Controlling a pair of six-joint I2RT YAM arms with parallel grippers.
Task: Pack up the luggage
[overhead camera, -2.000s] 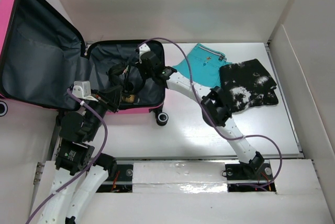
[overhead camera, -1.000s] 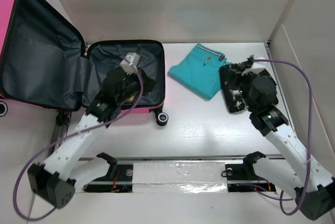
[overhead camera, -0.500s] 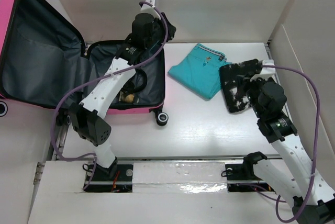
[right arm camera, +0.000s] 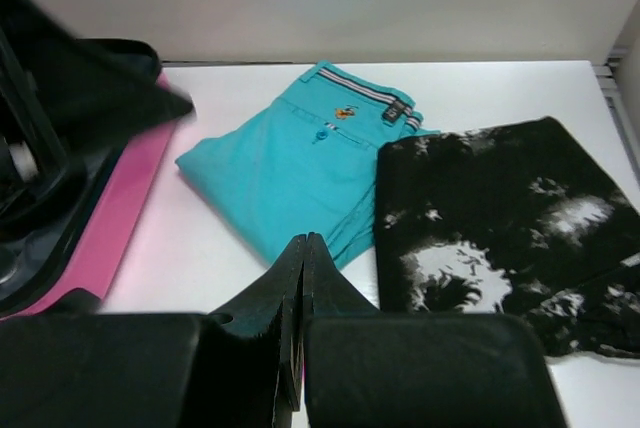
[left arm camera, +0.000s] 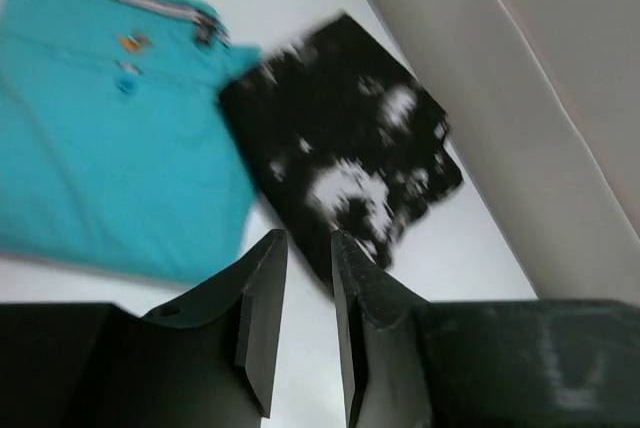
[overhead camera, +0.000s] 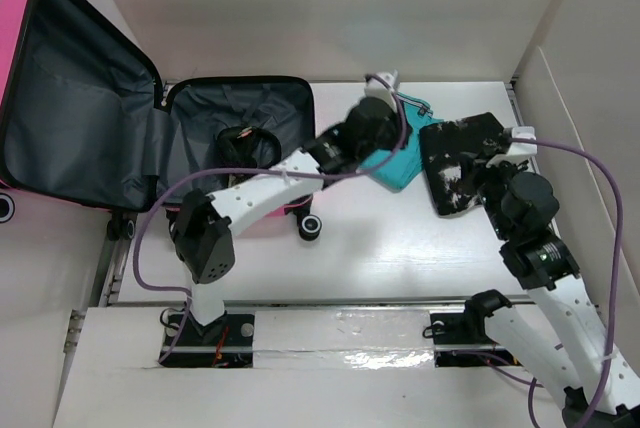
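White table (overhead camera: 400, 248), beige walls (overhead camera: 350, 8) (evenly lit)

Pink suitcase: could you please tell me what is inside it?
Dark grey lining and a black looped item, too small to identify. The left arm covers the suitcase's near right corner.

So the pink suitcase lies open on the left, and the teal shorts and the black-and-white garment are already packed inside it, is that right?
Not quite. The luggage does lie open on the left, but the teal shorts and the black-and-white garment are not inside it: they lie on the table to its right, as the top view shows.
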